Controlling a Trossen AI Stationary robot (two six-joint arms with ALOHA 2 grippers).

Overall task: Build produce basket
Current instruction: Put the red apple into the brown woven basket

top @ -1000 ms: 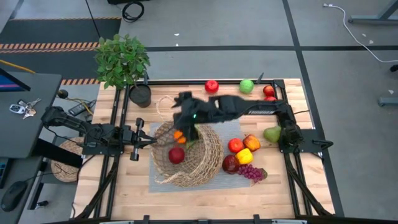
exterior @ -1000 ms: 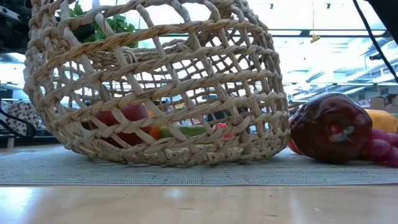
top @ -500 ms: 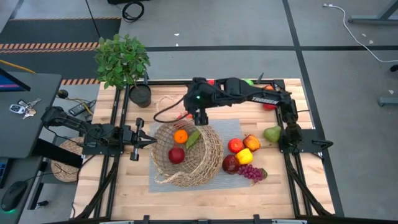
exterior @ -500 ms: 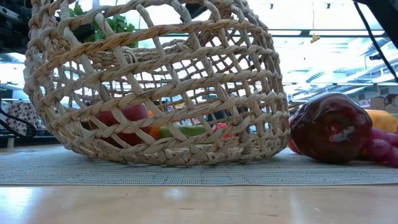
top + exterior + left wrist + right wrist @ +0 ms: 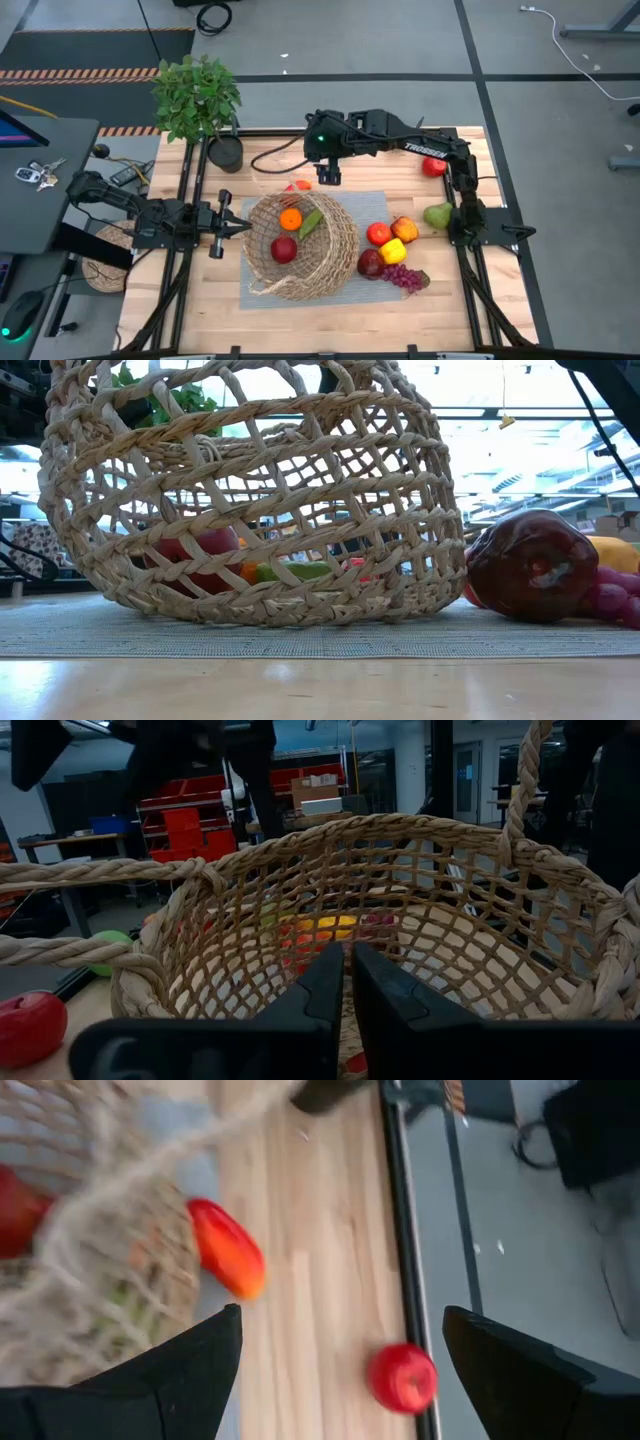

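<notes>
Basket: the basket (image 5: 300,248) lies tipped on a grey mat (image 5: 365,205) at mid-bench, its mouth towards the left arm. The thin handle (image 5: 275,152) loops out over bare wood behind it.
Produce inside: an orange (image 5: 290,219), a red apple (image 5: 284,249) and a green piece (image 5: 311,222) lie in the basket.
Produce outside: a red apple (image 5: 378,234), a yellow piece (image 5: 393,251), a dark apple (image 5: 371,263) and grapes (image 5: 404,277) cluster just beside the basket. A pear (image 5: 437,214) sits nearer the right arm's base. Another red apple (image 5: 433,166) lies near the bench's far edge.
Right gripper: the right gripper (image 5: 327,176) hangs behind the basket rim, jaws spread and empty, above a red-orange piece (image 5: 227,1249) on the wood.
Left gripper: the left gripper (image 5: 235,227) sits just at the basket's mouth, jaws pressed together, holding nothing.
Handling: the open weave probably flexes and weighs little, so the basket may roll or slide if nudged. The rim looks firmer to take than the thin handle. The round, smooth fruits will likely roll; take each across its middle.
Right wrist view only: a red apple (image 5: 402,1377) by the bench's black rail.
Left wrist view only: the basket's interior and a green fruit (image 5: 112,951) seen past its rim.
Low view only: the basket (image 5: 250,500) rests on its side wall, the dark apple (image 5: 532,565) close by.
</notes>
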